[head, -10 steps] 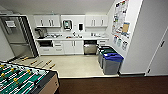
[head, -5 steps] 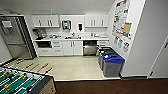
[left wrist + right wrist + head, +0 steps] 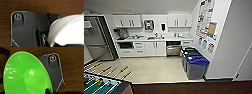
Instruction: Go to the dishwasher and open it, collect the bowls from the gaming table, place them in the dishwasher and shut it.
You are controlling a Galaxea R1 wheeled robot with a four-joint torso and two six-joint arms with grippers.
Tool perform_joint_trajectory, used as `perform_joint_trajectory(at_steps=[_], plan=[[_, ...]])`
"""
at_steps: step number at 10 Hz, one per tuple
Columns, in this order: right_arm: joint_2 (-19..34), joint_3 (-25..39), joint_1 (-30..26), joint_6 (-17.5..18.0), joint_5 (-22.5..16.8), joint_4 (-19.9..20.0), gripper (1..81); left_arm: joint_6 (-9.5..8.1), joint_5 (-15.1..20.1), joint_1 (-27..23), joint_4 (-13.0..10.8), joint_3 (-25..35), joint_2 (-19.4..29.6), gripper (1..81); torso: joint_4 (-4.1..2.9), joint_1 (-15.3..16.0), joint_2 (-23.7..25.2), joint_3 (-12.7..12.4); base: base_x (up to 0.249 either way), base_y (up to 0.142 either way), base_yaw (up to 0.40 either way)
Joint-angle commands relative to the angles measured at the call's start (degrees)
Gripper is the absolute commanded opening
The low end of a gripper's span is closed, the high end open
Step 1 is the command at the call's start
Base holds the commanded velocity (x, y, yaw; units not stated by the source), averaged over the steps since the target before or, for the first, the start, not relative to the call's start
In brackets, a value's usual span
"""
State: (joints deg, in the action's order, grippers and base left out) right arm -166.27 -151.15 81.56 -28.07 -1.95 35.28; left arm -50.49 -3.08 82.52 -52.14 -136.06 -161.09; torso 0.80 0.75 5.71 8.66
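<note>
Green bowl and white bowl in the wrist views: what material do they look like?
Green bowl: likely plastic, glossy; sharp white glints dot its smooth, evenly bright surface. White bowl: probably plastic as well, smooth with a softer sheen and no bright glints, so the finish is less certain. Both show above a dark wood-grain floor.
</note>
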Motion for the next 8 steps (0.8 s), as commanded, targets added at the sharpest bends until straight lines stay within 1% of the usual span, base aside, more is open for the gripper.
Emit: perform_joint_trajectory(at_steps=[1, 3, 5, 8], plan=[[0.56, 0.17, -3.10, -0.31, -4.29, -0.12, 1.0, 0.48, 0.27, -2.67, -0.68, 1.23, 0.59, 1.0, 0.00, -0.02, 0.00, 0.00, 0.000, 0.000, 0.000], [0.65, 0.17, -3.02, -0.31, -4.29, -0.12, 1.0, 0.48, -0.52, -2.58, -0.68, 1.23, 0.76, 1.0, 0.00, 0.11, -0.06, 0.02, 0.000, 0.000, 0.000], [0.65, 0.17, -2.93, -0.31, -4.29, -0.12, 1.0, 0.48, -0.60, -2.58, -0.68, 1.14, 0.85, 1.0, 0.00, 0.02, -0.05, 0.00, 0.000, 0.000, 0.000], [0.74, 0.17, -2.84, -0.31, -4.29, -0.12, 1.0, 0.48, -0.61, -2.40, -0.60, 1.06, 0.67, 1.0, 0.00, -0.15, 0.05, -0.02, 0.072, 0.000, 0.000]])
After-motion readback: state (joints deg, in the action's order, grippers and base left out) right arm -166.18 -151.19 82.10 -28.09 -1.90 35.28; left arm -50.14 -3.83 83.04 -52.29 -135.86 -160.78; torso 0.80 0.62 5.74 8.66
